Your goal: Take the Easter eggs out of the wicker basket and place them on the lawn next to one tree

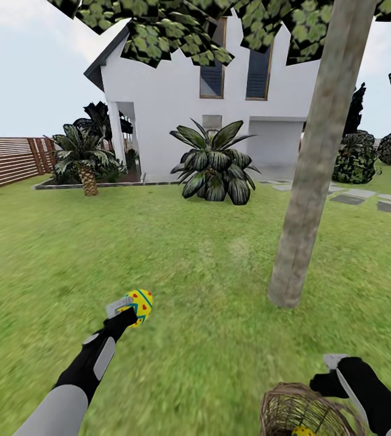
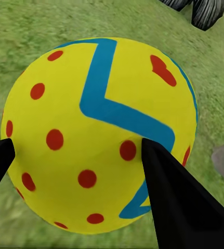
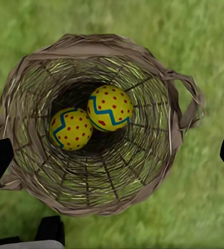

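Observation:
My left gripper [image 1: 134, 307] is shut on a yellow Easter egg [image 1: 139, 304] with a blue zigzag and red dots, held above the lawn [image 1: 195, 254] left of the tree trunk [image 1: 307, 181]. Close up, the egg [image 2: 99, 135] sits between the two black fingers [image 2: 179, 202]. The wicker basket [image 1: 301, 412] stands at the bottom right. My right gripper [image 1: 335, 372] hovers over it, open, fingertips spread wide beyond the basket rim [image 3: 158, 67]. Two more eggs, one [image 3: 110, 107] beside the other [image 3: 71, 128], lie in the basket's bottom.
A white house [image 1: 220, 97] stands beyond the lawn, with a broad-leafed bush [image 1: 215, 163] and a short palm [image 1: 86, 160] before it. A wooden fence [image 1: 8, 160] runs on the left. Stepping stones [image 1: 365, 200] lie at right.

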Robot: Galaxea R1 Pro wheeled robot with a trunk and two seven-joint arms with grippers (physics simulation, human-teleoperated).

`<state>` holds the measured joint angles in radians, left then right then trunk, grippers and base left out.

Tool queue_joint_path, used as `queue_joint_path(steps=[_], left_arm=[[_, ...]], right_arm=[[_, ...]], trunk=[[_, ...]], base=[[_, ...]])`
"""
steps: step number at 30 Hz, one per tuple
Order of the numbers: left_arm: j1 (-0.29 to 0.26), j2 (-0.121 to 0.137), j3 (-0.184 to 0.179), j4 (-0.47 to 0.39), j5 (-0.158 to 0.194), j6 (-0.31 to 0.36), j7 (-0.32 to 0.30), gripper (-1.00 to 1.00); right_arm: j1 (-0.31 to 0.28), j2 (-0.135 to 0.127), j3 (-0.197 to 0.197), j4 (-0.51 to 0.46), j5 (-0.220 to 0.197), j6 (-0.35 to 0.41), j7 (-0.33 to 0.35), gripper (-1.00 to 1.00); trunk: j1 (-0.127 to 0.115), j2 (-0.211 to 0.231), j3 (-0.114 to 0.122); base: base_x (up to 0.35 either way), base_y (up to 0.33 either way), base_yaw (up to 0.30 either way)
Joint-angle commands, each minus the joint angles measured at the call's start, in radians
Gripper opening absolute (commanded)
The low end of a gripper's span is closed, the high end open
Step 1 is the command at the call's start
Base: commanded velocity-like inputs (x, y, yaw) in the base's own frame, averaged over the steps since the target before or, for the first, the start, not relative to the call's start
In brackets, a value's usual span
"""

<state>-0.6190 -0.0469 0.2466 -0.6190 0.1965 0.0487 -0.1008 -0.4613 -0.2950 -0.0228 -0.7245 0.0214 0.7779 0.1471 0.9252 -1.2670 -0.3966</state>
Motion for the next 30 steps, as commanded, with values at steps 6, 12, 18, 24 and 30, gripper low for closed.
queue_joint_path(steps=[6, 12, 18, 24, 30], left_arm=[[-0.001, -0.010, 0.006, 0.002, 0.008, 0.005, -0.007, -1.00], [-0.001, -0.010, 0.006, 0.004, 0.008, 0.005, -0.007, -1.00], [-0.001, -0.010, 0.006, 0.004, 0.008, 0.005, -0.007, -1.00], [-0.001, -0.013, 0.006, 0.005, 0.008, 0.005, -0.007, -1.00], [-0.001, -0.014, 0.006, 0.034, 0.007, 0.005, -0.007, -1.00]], right_arm=[[-0.001, -0.001, -0.005, -0.001, 0.008, 0.004, 0.005, 1.00], [-0.001, 0.005, -0.002, -0.001, 0.015, 0.004, 0.004, 1.00], [0.000, 0.006, 0.001, -0.001, 0.015, 0.004, 0.003, 1.00], [0.000, 0.007, 0.005, -0.004, 0.015, 0.004, 0.003, 1.00], [-0.001, 0.007, 0.023, -0.004, 0.015, 0.005, 0.003, 1.00]], trunk=[[0.023, -0.043, -0.020], [0.046, -0.085, -0.039], [0.069, -0.127, -0.058], [0.092, -0.169, -0.076], [0.115, -0.211, -0.095]], base=[[0.000, 0.000, 0.000], [0.000, 0.000, 0.000], [0.000, 0.000, 0.000], [0.000, 0.000, 0.000], [0.000, 0.000, 0.000]])
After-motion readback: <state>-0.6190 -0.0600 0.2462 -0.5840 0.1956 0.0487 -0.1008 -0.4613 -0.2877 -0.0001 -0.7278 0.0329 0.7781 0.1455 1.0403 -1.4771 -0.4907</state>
